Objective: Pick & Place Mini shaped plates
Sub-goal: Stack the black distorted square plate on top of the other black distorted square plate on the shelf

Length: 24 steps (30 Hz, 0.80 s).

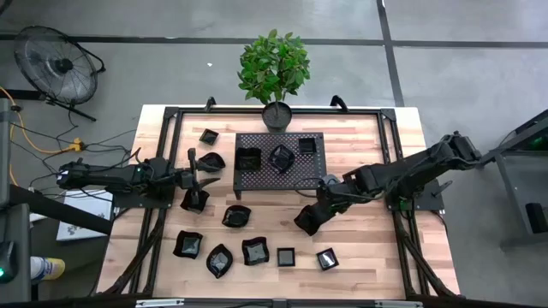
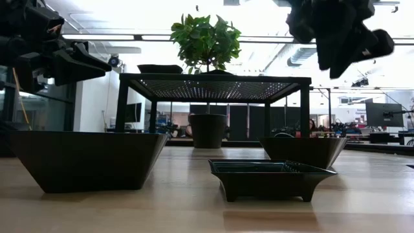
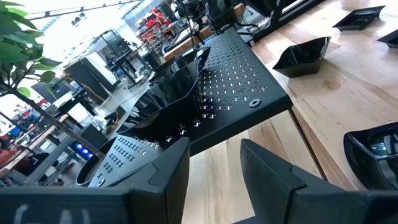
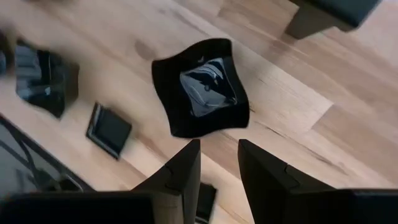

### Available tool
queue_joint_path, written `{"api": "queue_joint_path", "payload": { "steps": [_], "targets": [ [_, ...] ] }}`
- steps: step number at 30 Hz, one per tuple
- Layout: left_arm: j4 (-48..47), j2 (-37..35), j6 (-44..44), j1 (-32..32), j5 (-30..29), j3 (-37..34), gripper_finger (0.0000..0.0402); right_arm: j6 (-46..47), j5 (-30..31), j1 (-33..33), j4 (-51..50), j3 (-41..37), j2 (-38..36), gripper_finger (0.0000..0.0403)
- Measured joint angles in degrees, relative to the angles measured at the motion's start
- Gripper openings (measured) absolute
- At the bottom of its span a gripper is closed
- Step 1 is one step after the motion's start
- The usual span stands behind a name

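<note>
Right tool point(image 4: 217, 163), unclenched and empty, hangs above a wavy-edged plate point(image 4: 202, 87) seen in low view.

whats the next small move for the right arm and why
Probably lower the right pincer straight onto the wavy-edged plate and close on its rim. Its fingers are apart with nothing between them, and that plate lies on bare table just ahead of them. The rack already carries three plates.
</note>
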Motion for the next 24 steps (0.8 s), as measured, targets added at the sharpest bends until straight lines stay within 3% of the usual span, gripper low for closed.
{"api": "queue_joint_path", "payload": {
  "steps": [8, 13, 17, 24],
  "targets": [
    [0.0, 0.02, 0.0, 0.0, 0.01, -0.02, 0.014, 14.82, -0.57, 4.67, 11.5, -7.71, 0.7, 0.0103],
    [0.0, 0.0, 0.01, 0.0, 0.01, 0.0, 0.014, 24.35, 3.88, 7.24, 17.16, -10.98, 2.6, 0.0103],
    [0.0, 0.01, 0.01, 0.0, 0.01, -0.01, 0.014, 30.01, 7.37, 8.78, 20.88, -11.61, 5.54, 0.0099],
    [0.0, 0.01, 0.01, 0.0, 0.01, -0.02, 0.014, 36.66, 5.3, 9.83, 25.17, -11.58, 10.07, 0.0083]
  ]
}}
